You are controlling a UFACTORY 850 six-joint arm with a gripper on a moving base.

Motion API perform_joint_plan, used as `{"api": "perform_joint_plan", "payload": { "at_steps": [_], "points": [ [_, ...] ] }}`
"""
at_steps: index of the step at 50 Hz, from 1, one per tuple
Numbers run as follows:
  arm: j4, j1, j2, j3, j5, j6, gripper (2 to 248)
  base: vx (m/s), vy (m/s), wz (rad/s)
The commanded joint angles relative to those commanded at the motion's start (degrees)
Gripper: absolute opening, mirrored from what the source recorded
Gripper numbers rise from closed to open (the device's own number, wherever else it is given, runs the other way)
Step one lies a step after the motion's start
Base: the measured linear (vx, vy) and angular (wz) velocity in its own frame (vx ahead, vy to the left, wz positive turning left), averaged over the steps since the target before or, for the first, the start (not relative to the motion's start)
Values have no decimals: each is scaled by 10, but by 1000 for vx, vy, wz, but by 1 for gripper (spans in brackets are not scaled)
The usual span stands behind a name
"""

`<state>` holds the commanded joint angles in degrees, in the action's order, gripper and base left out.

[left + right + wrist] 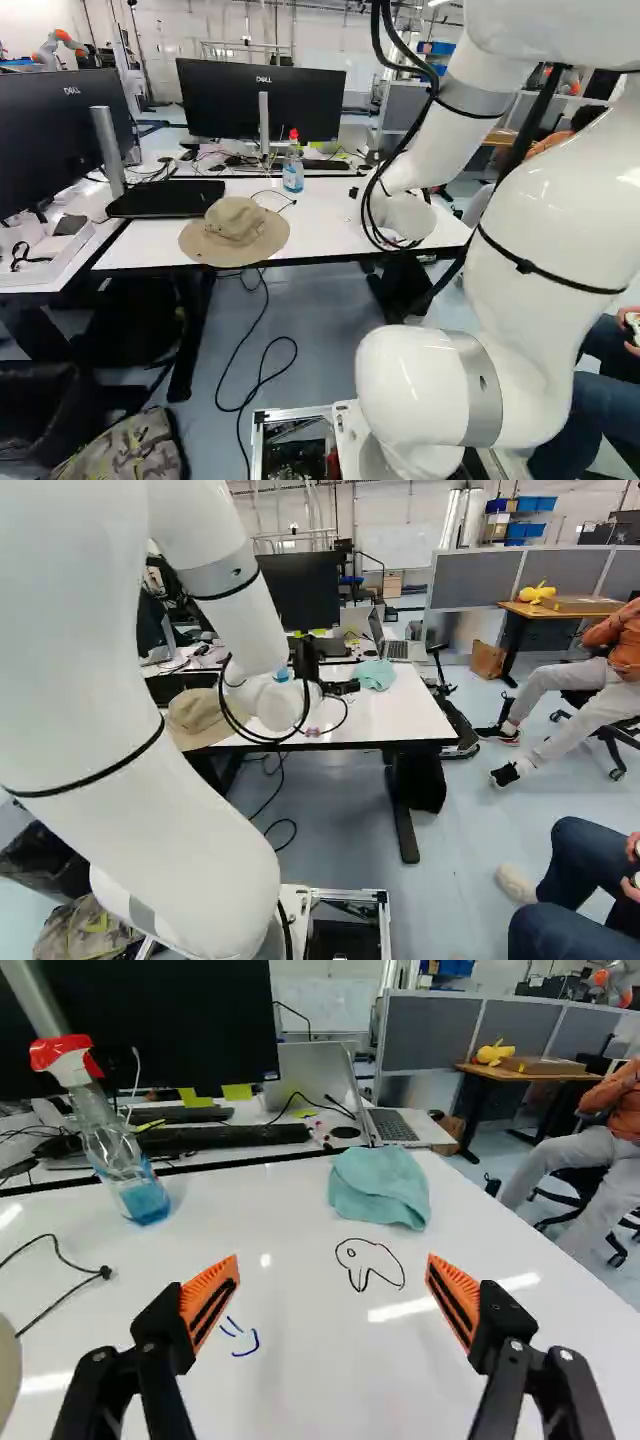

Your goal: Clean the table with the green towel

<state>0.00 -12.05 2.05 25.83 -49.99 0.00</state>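
We had our black two-fingered tool wide; the crumpled green cloth towel lay ahead on the glossy white worktop; we needed to centre over its folds, then close softly.

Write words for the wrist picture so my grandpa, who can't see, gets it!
A crumpled blue-green cloth towel lies on a glossy white table ahead of the open, orange-padded black end effector. Nearer are a black line doodle and blue strokes. A clear plastic spray bottle with blue liquid stands on the table too.
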Motion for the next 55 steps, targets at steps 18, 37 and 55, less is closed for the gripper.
{"api": "perform_joint_plan", "payload": {
  "at_steps": [18,37,55],
  "points": [
    [0,-16,41,55,14,0,247,0,0,0],
    [0,-30,96,115,41,0,247,0,0,0],
    [0,-43,146,173,75,0,247,0,0,0]
  ]
}}
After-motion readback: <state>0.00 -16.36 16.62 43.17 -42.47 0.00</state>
